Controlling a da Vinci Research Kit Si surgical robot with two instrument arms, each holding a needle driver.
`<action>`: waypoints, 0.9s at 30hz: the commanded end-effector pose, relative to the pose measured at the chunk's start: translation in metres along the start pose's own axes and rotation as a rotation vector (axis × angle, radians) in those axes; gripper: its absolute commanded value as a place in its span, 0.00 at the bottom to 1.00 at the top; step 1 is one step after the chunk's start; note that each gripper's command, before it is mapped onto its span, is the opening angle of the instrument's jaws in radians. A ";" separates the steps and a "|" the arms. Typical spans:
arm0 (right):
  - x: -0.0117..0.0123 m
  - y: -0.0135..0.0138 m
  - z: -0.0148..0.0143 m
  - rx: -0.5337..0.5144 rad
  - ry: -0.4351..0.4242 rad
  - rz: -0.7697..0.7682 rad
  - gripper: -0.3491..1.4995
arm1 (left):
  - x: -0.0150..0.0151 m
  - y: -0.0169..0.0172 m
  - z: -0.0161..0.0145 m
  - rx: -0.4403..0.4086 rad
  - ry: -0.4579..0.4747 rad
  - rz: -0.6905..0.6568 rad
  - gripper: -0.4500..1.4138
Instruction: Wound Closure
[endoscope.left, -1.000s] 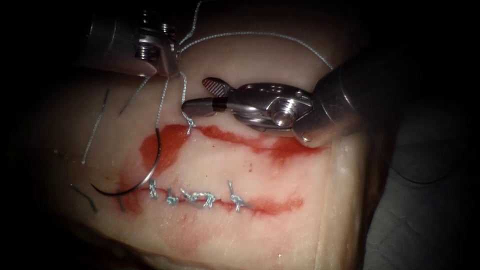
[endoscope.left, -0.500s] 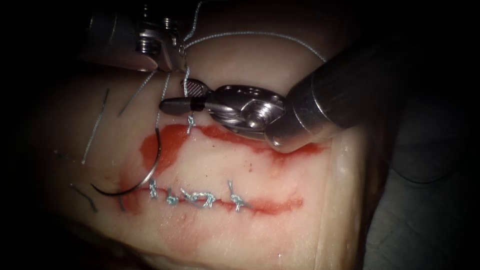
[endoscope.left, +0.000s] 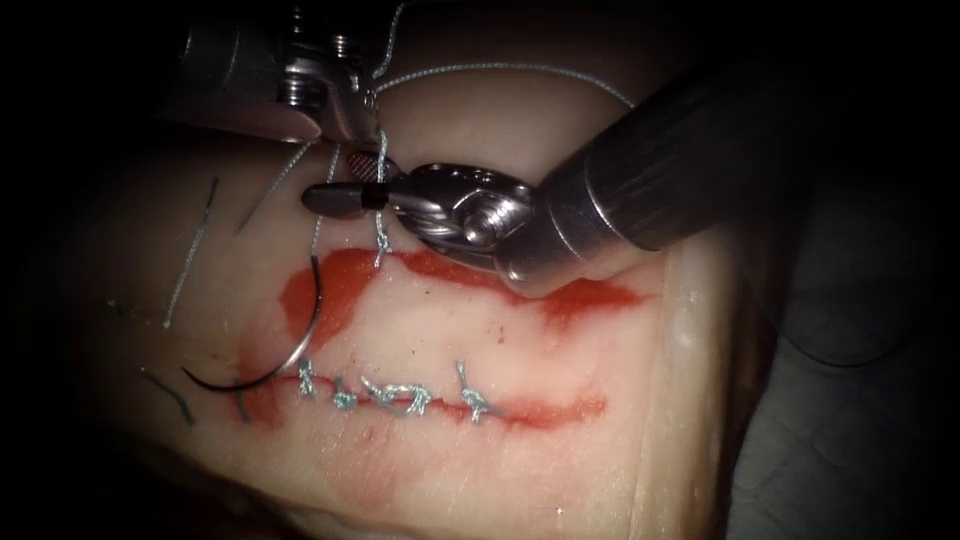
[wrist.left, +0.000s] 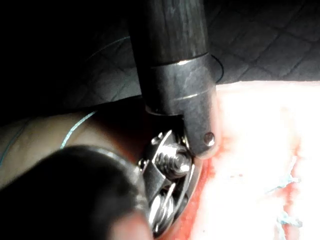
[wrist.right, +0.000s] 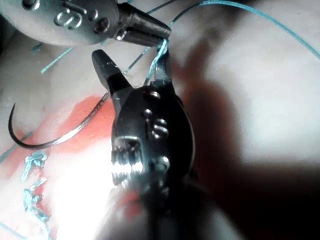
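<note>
Two end effectors: left (endoscope.left: 362, 118) pinches thread (endoscope.left: 380, 205), right (endoscope.left: 348, 180) spread astride it, seemingly; needle (endoscope.left: 300, 335) lies free.

endoscope above-front of tissue (endoscope.left: 560, 350); wrist views close, sharing right tool (wrist.right: 135, 75)

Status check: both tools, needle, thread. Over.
Left tool shut on thread. Right tool open, straddling that strand. Needle free on tissue, left end of cut.

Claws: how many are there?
2. The left claw holds the thread above the cuts; the right claw, open, straddles that thread, holding nothing. The needle lies loose on the tissue, left.
</note>
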 end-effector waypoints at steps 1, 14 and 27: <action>0.0000 0.0001 0.0014 -0.003 -0.004 0.001 0.93 | -0.0004 0.0004 0.0006 -0.002 -0.002 -0.001 0.00; 0.0004 -0.0005 0.0020 -0.015 0.006 0.031 0.72 | -0.0005 0.0003 0.0005 -0.001 -0.003 -0.004 0.00; -0.0001 -0.0007 0.0023 -0.009 0.001 0.153 0.23 | -0.0008 0.0000 0.0003 0.006 -0.019 -0.010 0.00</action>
